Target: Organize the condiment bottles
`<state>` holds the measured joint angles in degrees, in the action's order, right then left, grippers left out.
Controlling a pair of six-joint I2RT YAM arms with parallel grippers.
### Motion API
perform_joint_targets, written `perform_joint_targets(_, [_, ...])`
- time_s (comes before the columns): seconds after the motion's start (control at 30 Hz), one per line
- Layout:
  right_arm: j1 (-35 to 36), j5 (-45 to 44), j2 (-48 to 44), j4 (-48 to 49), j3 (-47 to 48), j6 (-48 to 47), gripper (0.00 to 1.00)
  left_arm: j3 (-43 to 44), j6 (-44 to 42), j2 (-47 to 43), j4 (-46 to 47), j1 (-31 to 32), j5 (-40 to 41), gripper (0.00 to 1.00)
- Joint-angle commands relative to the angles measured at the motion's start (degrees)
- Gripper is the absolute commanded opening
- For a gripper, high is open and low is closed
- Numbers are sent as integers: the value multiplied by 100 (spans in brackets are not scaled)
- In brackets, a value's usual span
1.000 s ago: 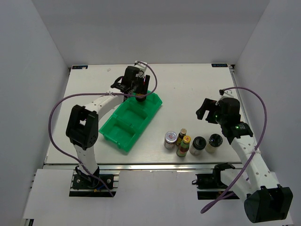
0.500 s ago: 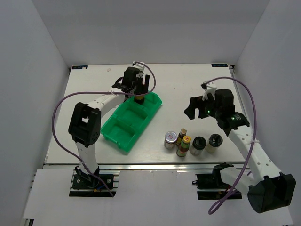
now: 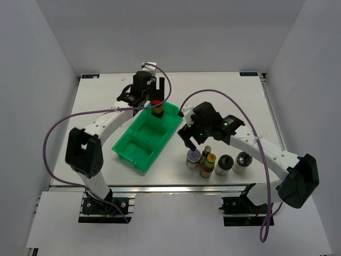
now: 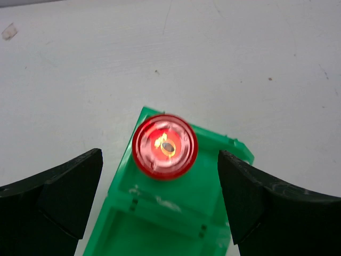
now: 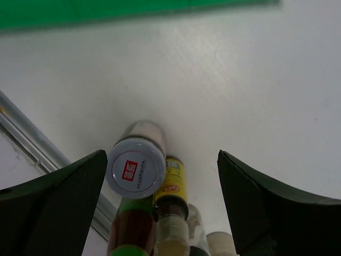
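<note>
Near the front rail (image 3: 160, 188) of the white desk (image 3: 213, 96), five containers stand bunched in a row: a silver-lidded jar (image 3: 193, 157), two slim bottles (image 3: 209, 166) and two black-lidded jars (image 3: 225, 163). The right end effector (image 3: 191, 140) hangs above the silver-lidded jar's end of the row, its dark fingers (image 5: 64, 197) spread wide and gripping nothing. Only its wrist camera shows the detail beneath. The jar's flat round lid (image 5: 136, 168) carries a square red sticker and sits closer to one finger than the other. A yellow-labelled bottle (image 5: 171, 184) presses against its side. Smooth bare desk runs from there to the rim of the bin (image 5: 106, 10).

Farther back, the moulded green plastic bin (image 3: 139, 146), split by dividers, lies at an angle. Over its far compartment hovers the left end effector (image 3: 152, 98), fingers (image 4: 53, 197) parted. The red-capped jar (image 4: 164, 148) stands upright there, its glossy round cap centred between them with clear gaps on both sides. The overhead view gives the jar's dark body (image 3: 156, 112); the wrist view shows only the cap. Open desk lies beyond the bin's far corner.
</note>
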<state>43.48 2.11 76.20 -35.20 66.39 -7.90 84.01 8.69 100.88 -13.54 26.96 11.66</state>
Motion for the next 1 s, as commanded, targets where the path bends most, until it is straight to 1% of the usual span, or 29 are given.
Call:
perform_joint_targets(0.0, [423, -659, 254, -865, 330, -256, 89, -532, 598, -1505, -263, -24, 178, 98])
perform_joint_targets(0.03, [546, -650, 368, -892, 348, -247, 89, -761, 712, -1788, -211, -24, 231, 98])
perform_joint_targets(0.07, [599, -694, 404, -918, 348, -212, 89, -1250, 913, -2070, -150, -24, 249, 98])
perform_joint_targets(0.13, [731, -703, 483, -962, 322, -186, 89, -1666, 1090, -2771, -53, -24, 144, 98])
perform_joint_targets(0.2, [880, -694, 553, -971, 296, -203, 89, -2096, 1231, -3186, -148, -15, 56, 98])
perform_joint_targets(0.3, [1030, -624, 737, -927, 260, -256, 89, -2519, 1354, -3408, -315, -15, 125, 98])
perform_joint_targets(0.4, [1066, -835, 974, -980, 296, -221, 89, -2670, 1486, -3549, -447, -24, 371, 98])
perform_joint_targets(0.5, [1057, -870, 1124, -1059, 322, -221, 89, -2609, 1531, -3628, -685, -24, 477, 98])
perform_joint_targets(0.57, [1057, -870, 1151, -1120, 296, -194, 89, -2687, 1435, -3716, -694, -15, 521, 98])
perform_joint_targets(0.7, [1066, -897, 1168, -1077, 129, -132, 89, -2846, 1416, -3874, -746, -15, 863, 98])
perform_joint_targets(0.9, [1057, -818, 1300, -1190, 67, -89, 82, -2828, 1338, -3857, -799, -15, 934, 98])
perform_joint_targets(0.97, [1057, -809, 1300, -1165, -12, -106, 82, -2820, 1328, -3874, -843, -24, 1284, 98])
